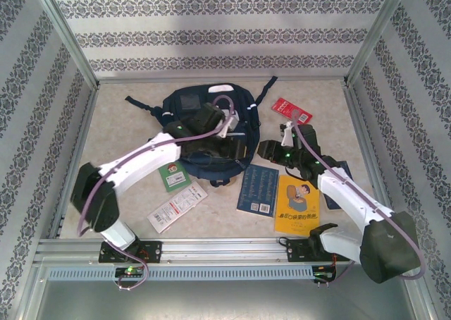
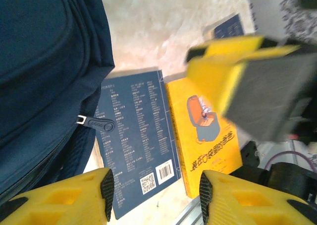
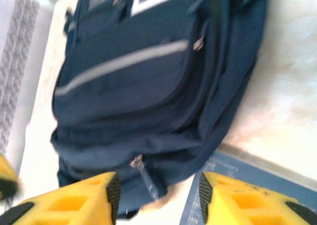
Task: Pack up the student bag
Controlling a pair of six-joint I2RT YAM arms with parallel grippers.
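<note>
Both jaws (half open) hover right at the student bag [image 3: 148,86].

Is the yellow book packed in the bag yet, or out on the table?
Out: the yellow book lies flat on the table beside the dark blue book, near the student bag, not inside it.

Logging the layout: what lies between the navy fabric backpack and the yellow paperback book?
A flat dark blue book with white print; the left wrist view shows it.
</note>
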